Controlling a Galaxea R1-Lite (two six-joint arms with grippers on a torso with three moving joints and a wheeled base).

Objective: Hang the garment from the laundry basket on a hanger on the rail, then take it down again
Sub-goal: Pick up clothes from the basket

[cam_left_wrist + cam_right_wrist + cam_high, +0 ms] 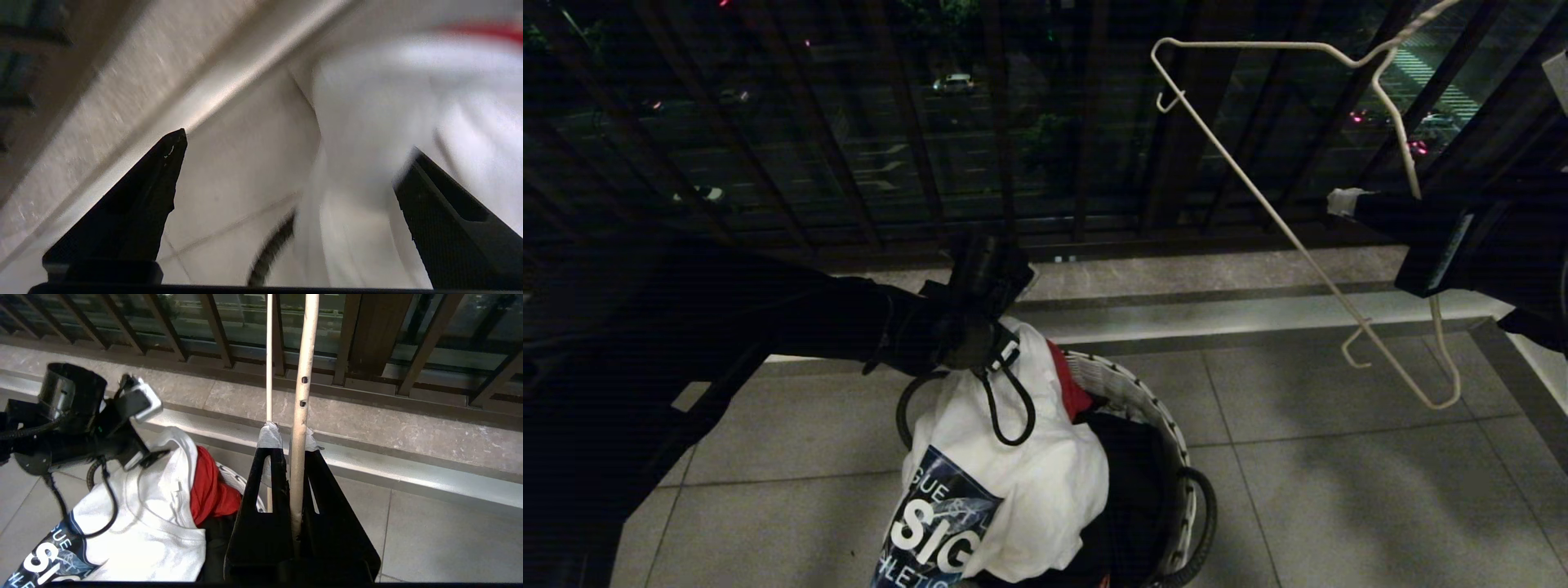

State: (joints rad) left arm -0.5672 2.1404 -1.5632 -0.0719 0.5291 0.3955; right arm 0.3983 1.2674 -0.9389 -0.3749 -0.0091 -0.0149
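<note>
At this moment you were only at the beginning of the task. The garment (1021, 457), the white T-shirt with the blue shield print, lay heaped on top of the laundry basket (1168, 441), spilling over the left side of its rim, beside a small red cloth (1068, 384) and a black garment (1127, 490). Your left gripper (980, 282) hung just above the far, upper edge of the shirt with its jaws spread wide and nothing between them; in the left wrist view the white cloth was blurred, so I could not say for sure whether one fingertip (412, 163) touched it already. Your right gripper (288, 437) was pressed shut on the thin wire of the hanger (1258, 204) and held it up at the right, well apart from the basket, in front of the dark balcony bars (849, 163). The rail was not visible in any view. So the hanger was secured, but the shirt was not yet grasped, and lifting it, dressing it on the hanger, hanging it and taking it down all remained.
</note>
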